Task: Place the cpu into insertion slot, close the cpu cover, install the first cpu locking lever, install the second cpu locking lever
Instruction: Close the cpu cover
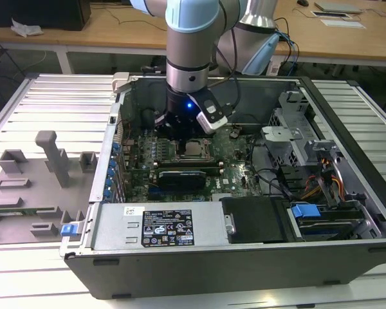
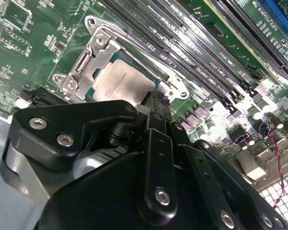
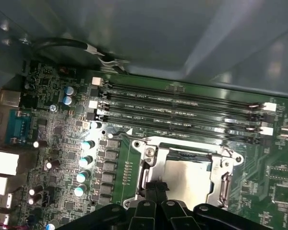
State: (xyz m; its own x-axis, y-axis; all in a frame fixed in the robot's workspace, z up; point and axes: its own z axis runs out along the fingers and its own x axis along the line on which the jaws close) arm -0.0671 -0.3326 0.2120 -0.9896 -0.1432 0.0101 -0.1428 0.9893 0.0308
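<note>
- Cpu, a small flat square chip with a silvery-grey metal top face (image 2: 121, 82): seated flat in the insertion slot, a small square socket edged by grey metal (image 3: 182, 154), set into the green circuit board (image 3: 278, 177).
- Lying down over the chip: the cpu cover, a thin square silvery metal frame (image 2: 98, 52), with the chip's top face showing through its large window.
- Black gripper (image 3: 156, 186): fingers pressed together into one narrow tip, poised at one edge of the cover, just beside the chip's face. Touching the frame or just above it, cannot tell.
- Just beside the socket: long narrow black memory slots (image 3: 182, 108), lying parallel to one another.
- In the exterior view: pale blue and grey robot arm (image 1: 190, 58) reaching straight down into the open dark grey computer case (image 1: 244, 257), with the gripper over the middle of the board.
- Case lying on its side on the ribbed pale metal table (image 1: 51, 109), close to the table's near edge.
- Grey plastic fixture with upright posts (image 1: 26, 193) on the same table, just beside the case, toward the exterior view's left.
</note>
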